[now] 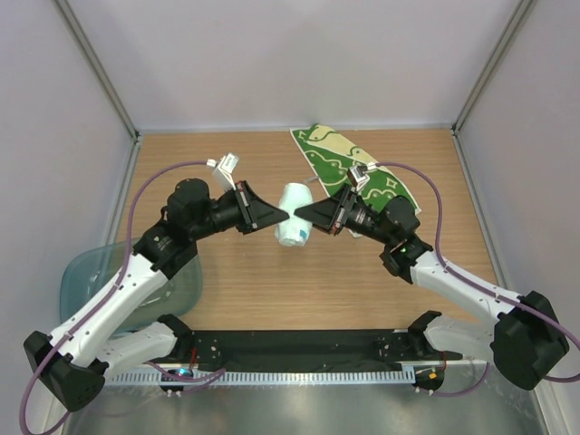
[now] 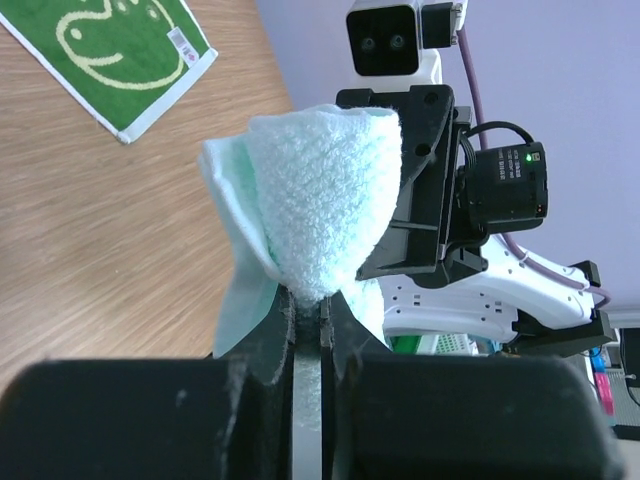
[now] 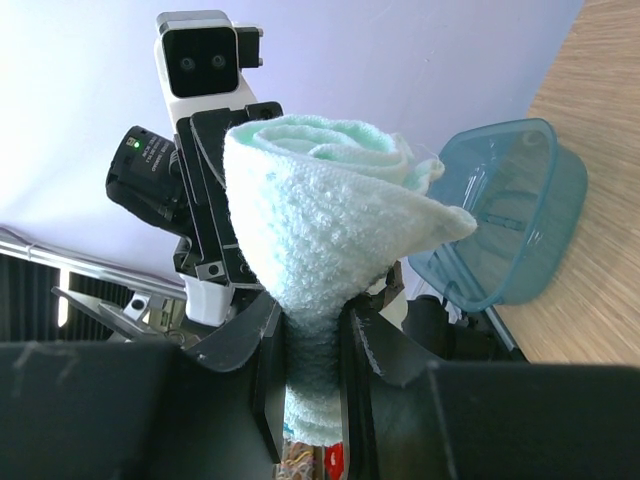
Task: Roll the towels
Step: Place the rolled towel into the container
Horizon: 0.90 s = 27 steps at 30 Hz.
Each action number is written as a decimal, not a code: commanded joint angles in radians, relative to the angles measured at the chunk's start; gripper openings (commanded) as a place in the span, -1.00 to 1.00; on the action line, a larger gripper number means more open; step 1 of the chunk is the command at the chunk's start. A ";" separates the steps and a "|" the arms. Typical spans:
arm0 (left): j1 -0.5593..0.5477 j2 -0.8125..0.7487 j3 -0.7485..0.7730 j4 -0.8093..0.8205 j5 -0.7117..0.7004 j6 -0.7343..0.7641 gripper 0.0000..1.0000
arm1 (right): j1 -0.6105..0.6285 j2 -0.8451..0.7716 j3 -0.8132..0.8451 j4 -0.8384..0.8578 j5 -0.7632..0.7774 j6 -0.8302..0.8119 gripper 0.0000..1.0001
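Observation:
The pale mint-blue towel (image 1: 294, 228) is a loose roll held above the middle of the table between both arms. My left gripper (image 1: 282, 216) comes in from the left and is shut on a thin edge of it (image 2: 320, 200); the jaws pinch the cloth at their tips (image 2: 308, 305). My right gripper (image 1: 302, 216) faces it from the right, shut around a thicker bunch of the same towel (image 3: 320, 220), which fills the gap between the fingers (image 3: 312, 335). The green towel with cream patches (image 1: 349, 163) lies flat at the back of the table (image 2: 120, 50).
A translucent teal-grey plastic bin (image 1: 86, 272) stands at the left near my left arm, also seen in the right wrist view (image 3: 510, 220). Grey walls with metal posts close in the table on three sides. Bare wood (image 1: 299, 290) lies under the held towel.

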<state>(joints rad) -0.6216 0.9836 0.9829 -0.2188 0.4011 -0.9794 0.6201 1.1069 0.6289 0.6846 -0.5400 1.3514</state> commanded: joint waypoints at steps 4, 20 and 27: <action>0.026 -0.005 0.008 -0.070 -0.018 0.031 -0.99 | 0.015 -0.028 0.061 0.193 -0.064 0.038 -0.59; 0.370 -0.154 0.189 -0.690 -0.093 0.386 -0.99 | 0.017 -0.036 0.204 -0.414 -0.014 -0.371 0.53; 0.439 -0.187 0.296 -1.005 -0.390 0.521 -0.99 | 0.018 -0.025 0.244 -0.574 -0.020 -0.463 0.53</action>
<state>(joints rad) -0.1944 0.8158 1.2270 -1.0286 0.1707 -0.5583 0.6331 1.1046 0.8196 0.1913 -0.5598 0.9707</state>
